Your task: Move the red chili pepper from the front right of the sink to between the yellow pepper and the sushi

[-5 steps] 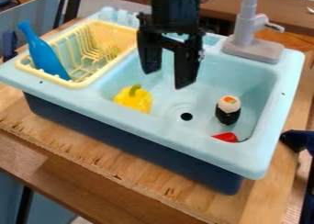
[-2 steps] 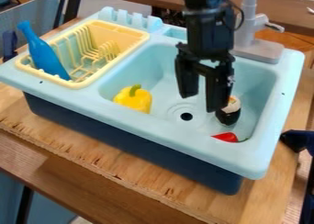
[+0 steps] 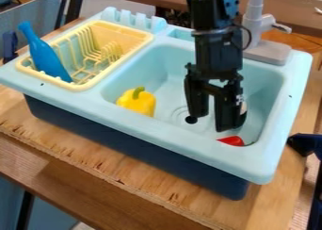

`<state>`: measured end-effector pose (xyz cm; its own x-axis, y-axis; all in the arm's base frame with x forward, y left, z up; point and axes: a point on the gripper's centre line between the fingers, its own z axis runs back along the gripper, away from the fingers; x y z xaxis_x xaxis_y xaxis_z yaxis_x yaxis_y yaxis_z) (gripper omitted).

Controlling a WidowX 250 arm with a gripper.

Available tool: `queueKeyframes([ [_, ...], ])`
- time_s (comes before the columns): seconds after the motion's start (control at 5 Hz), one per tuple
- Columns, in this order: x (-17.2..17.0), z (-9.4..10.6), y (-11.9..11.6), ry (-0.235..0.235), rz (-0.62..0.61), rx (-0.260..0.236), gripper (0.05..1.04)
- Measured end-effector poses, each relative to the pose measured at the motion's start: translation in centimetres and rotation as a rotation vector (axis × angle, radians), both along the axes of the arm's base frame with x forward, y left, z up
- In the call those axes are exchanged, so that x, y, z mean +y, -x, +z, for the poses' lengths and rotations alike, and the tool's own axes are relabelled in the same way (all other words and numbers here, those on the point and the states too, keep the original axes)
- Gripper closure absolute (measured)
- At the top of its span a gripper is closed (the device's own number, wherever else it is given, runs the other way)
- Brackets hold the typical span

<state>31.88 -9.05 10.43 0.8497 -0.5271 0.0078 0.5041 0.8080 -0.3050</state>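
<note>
Two fingers spread, nothing clamped: the end effector (image 3: 209, 124) hangs beside the drain (image 3: 190, 120), toy sushi (image 3: 244, 113) partly hidden to the drain's right, yellow bell pepper (image 3: 138, 102) left; grasping remains undone.

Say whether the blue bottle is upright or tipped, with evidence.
Tipped: the blue bottle leans in the yellow rack, slanting toward the picture's upper left.
</note>
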Motion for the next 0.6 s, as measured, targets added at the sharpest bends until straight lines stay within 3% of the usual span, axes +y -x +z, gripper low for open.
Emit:
queueKeyframes([
  [0.6,-2.0,-2.3,1.7,-0.002,-0.072,0.049,0.083],
])
